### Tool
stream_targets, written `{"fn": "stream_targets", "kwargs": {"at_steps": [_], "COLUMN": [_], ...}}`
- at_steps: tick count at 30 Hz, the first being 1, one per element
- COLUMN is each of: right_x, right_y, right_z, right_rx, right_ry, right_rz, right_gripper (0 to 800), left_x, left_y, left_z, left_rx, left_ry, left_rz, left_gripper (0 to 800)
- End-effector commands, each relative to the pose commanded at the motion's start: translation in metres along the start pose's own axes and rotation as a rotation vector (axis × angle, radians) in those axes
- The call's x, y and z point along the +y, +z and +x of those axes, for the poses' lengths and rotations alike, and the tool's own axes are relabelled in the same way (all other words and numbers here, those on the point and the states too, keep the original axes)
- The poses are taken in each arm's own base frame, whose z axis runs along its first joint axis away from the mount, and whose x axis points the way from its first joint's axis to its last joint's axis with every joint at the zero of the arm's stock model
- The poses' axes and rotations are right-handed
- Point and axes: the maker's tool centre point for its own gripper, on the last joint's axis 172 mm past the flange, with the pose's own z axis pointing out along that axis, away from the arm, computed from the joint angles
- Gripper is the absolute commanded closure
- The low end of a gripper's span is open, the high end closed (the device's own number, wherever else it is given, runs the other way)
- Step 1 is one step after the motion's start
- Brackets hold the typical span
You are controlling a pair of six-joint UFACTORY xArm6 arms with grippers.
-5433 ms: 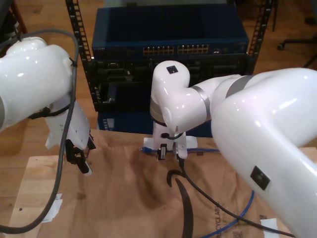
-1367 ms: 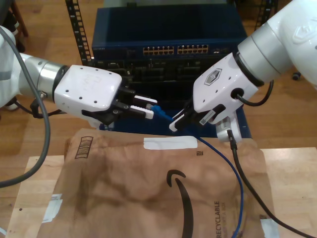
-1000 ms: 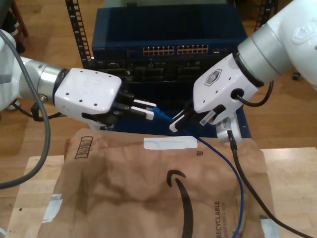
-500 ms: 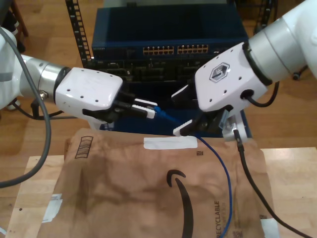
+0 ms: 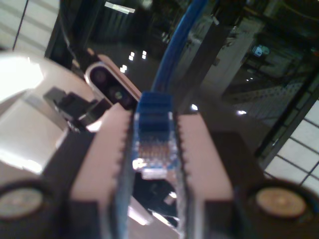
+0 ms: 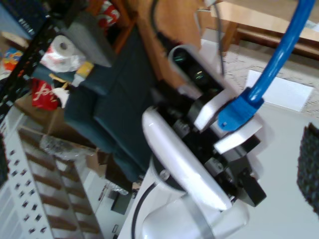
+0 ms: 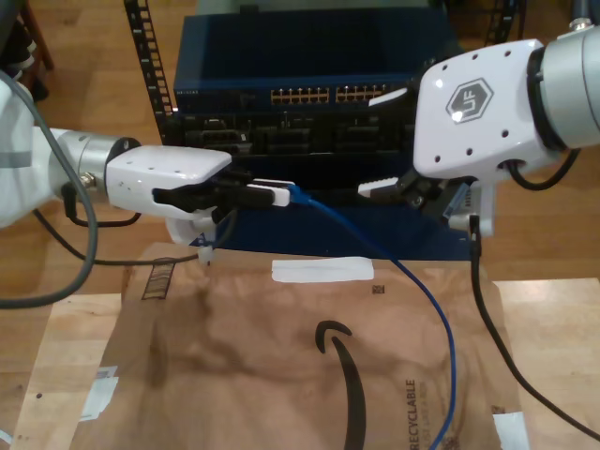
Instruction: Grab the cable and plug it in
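Released by my second hand (image 7: 398, 187), which had pulled away with fingers apart, the blue cable (image 7: 427, 300) hung above the counter, its plug (image 5: 153, 144) clamped in my first hand (image 7: 279, 195).

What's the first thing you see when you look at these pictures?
The bright blue cable jumps out first, running from the brown paper up to my first gripper on the exterior view's left. Its little blue plug sits pinched between that gripper's jaws. Behind it stands a dark blue rack box with a row of yellowish ports, and my second gripper hangs open on the exterior view's right.
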Motion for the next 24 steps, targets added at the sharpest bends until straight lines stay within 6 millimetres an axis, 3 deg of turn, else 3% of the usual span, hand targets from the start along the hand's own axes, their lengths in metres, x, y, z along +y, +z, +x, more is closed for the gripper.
{"fn": "stream_targets", "kwargs": {"at_steps": [6, 11, 19, 24], "right_x": [0.018, 0.027, 0.041, 0.044], "right_y": [0.03, 0.043, 0.05, 0.052], "right_z": [-0.016, -0.025, -0.048, -0.045], "right_rx": [-0.013, -0.017, -0.049, -0.045], "right_ry": [-0.127, -0.211, -0.275, -0.276], "right_rz": [0.04, 0.081, 0.086, 0.081], "right_gripper": [8, 8, 11, 26], "left_x": [0.01, -0.001, -0.011, -0.015], "left_y": [-0.021, -0.02, -0.024, -0.024], "left_z": [-0.001, -0.011, -0.019, -0.022], "left_rx": [-0.063, -0.093, -0.15, -0.165], "left_ry": [-0.078, -0.084, -0.134, -0.136], "left_rz": [-0.003, 0.055, 0.152, 0.173], "left_gripper": [799, 799, 799, 799]}}
